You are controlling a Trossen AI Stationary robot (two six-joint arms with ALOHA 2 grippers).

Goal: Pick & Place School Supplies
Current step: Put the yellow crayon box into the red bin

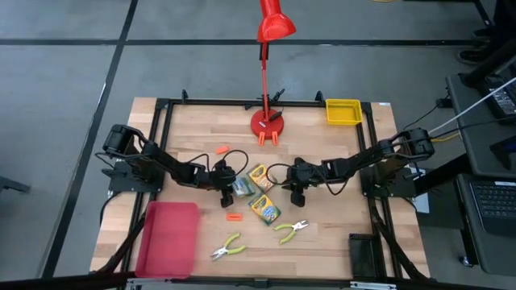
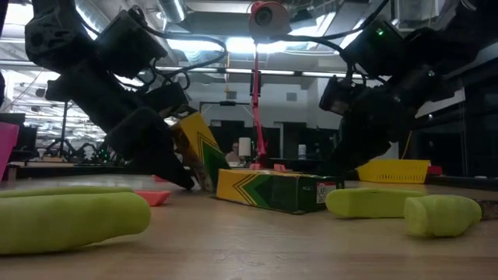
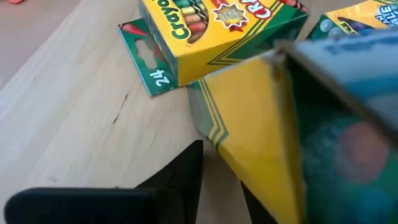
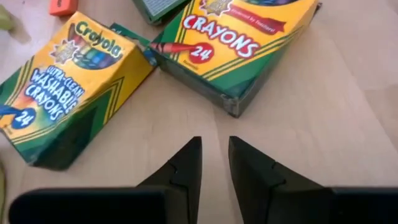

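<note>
Left gripper (image 1: 226, 191) jaws pinch tilted crayon box (image 1: 244, 188), one end raised. Right gripper (image 1: 297, 193) jaws slightly apart, holding nothing.

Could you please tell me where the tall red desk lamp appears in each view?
High view: tall red desk lamp top centre, base at the table's far edge.
Low view: centre background.
Left wrist view: absent.
Right wrist view: absent.
Shared landmark: yellow-and-green cardboard crayon boxes.
</note>
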